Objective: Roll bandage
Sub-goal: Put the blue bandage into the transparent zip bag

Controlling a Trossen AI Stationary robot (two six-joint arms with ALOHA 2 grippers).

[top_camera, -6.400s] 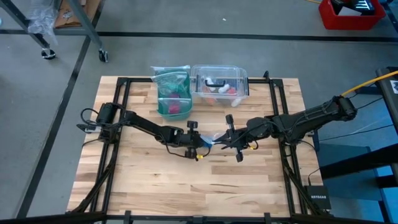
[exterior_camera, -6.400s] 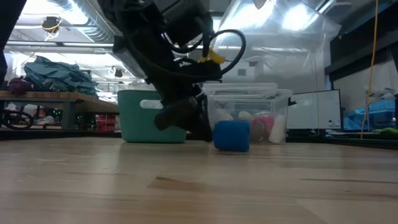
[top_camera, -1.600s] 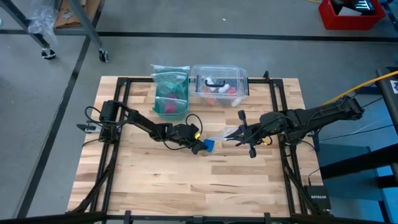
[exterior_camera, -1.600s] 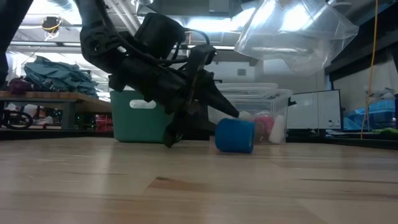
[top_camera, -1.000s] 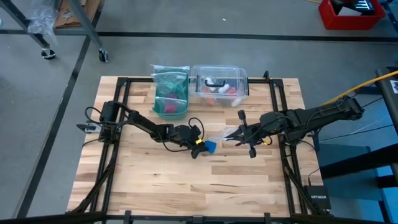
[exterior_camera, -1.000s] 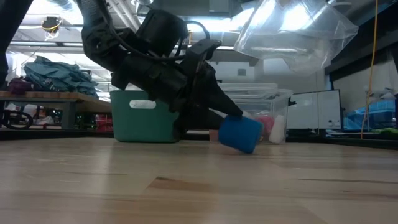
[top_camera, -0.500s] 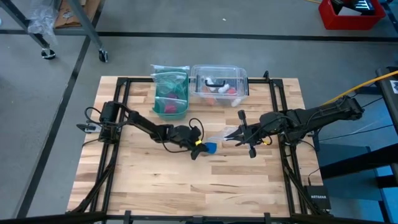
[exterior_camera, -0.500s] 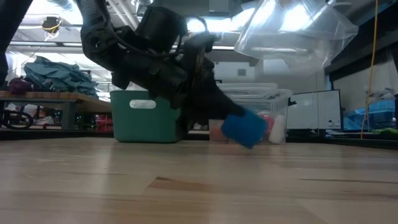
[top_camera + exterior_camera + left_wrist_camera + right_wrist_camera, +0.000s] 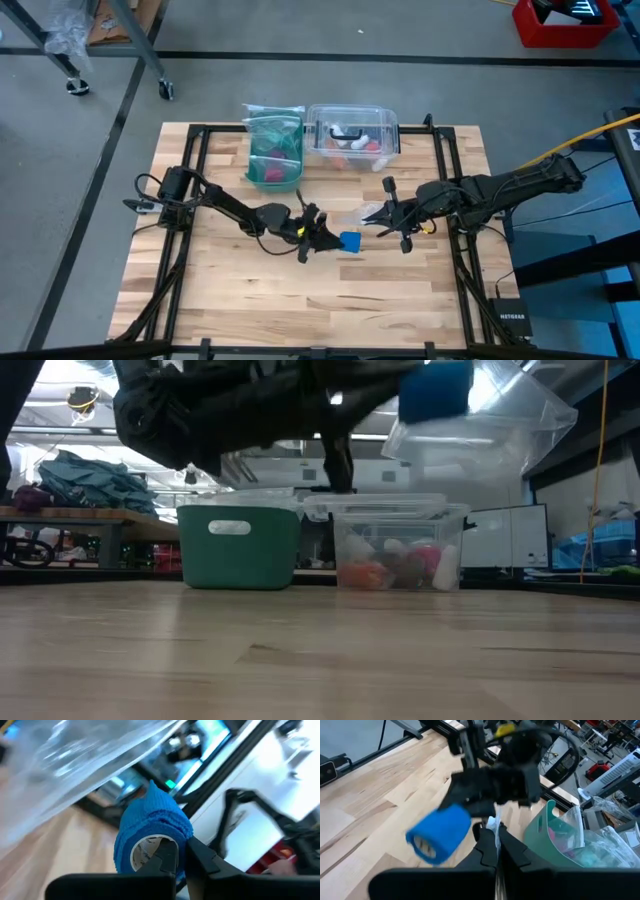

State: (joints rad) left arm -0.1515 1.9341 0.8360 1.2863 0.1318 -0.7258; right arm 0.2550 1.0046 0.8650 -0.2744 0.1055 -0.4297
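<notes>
One bandage roll pinched in left end effector, lifted off table

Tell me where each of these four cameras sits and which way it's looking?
High view: overhead, straight down on the table, both arms.
Low view: table height, facing the room; left arm lifts the bandage roll.
Left wrist view: on the left arm; left gripper shut on the roll.
Right wrist view: right gripper pinching a clear plastic bag.
All four show the roll.
</notes>
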